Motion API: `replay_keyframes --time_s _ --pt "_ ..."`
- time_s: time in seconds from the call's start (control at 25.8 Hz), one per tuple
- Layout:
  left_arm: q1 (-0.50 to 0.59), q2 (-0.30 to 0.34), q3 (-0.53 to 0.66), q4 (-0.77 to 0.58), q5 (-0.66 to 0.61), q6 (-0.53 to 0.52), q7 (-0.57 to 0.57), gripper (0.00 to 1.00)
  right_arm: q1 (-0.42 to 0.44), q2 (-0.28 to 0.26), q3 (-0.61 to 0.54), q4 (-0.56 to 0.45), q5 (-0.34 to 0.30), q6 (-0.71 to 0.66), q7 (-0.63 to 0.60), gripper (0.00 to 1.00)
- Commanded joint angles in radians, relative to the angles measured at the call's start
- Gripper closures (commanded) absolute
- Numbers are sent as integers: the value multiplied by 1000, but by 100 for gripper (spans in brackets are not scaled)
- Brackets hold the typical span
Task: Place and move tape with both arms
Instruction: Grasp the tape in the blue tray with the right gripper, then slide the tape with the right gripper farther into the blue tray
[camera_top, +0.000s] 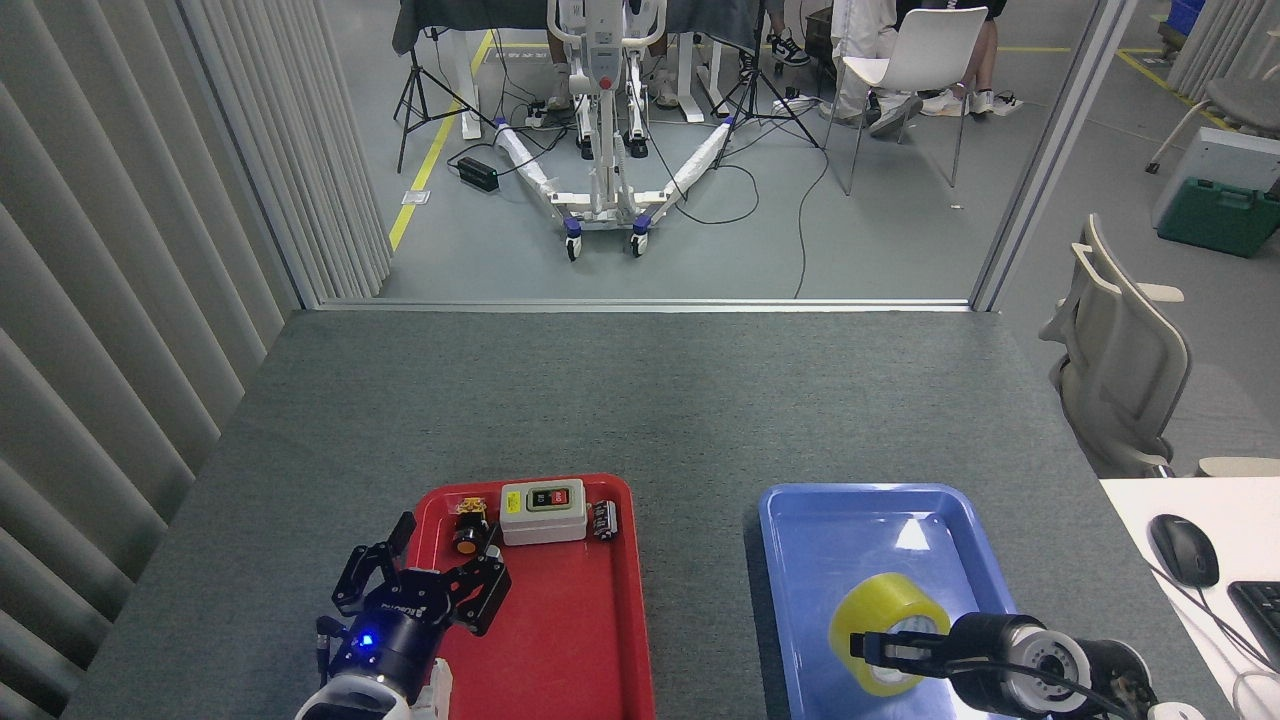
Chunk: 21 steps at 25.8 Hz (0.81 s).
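- Pale grey vertical blinds (120, 300) line the left edge of the scene, beside a dark grey felt-covered table (640, 400).
- The left gripper (420, 580), black and marked ROBOTIQ, hovers over the left edge of a glossy red plastic tray (590, 640), its fingers (487, 600) spread apart and holding nothing; a blue light glows on the wrist behind it.
- At the far end of the red tray sit, in a row, a small orange-and-black button part (467, 535), a white switch box with black and red buttons (542, 511) and a small dark cylindrical component (603, 520).
- Beyond the table, a white wheeled stand with blue casters (603, 190) and loose black cables occupy the grey floor; a white chair (915, 60) stands behind, with seated people's legs and shoes visible.
- To the right, a shallow blue plastic tray (850, 515) holds the tape (885, 615), a wide roll of translucent yellow packing tape with a whitish core, tipped on edge in the near half of the tray.
- The right gripper (885, 648) reaches in from the lower right, its black fingers at the roll's core opening; whether they are closed on the roll cannot be told.
- At far right, a beige office chair (1120, 380), and a black mouse (1183, 549) on a white desk.
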Motion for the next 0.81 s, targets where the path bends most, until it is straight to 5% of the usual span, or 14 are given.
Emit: replay_keyframes --time_s 0.0,0.31,0.77 --pt "-3 13 7 4 5 -2 -2 0 -15 -1 -28 -9 -1 5 38 100" --pt "-14 14 14 13 5 8 -142 0 -30 -6 -55 -12 -8 45 41 100" --pt "-14 16 46 48 7 29 -145 0 -23 4 -46 16 -11 43 38 100"
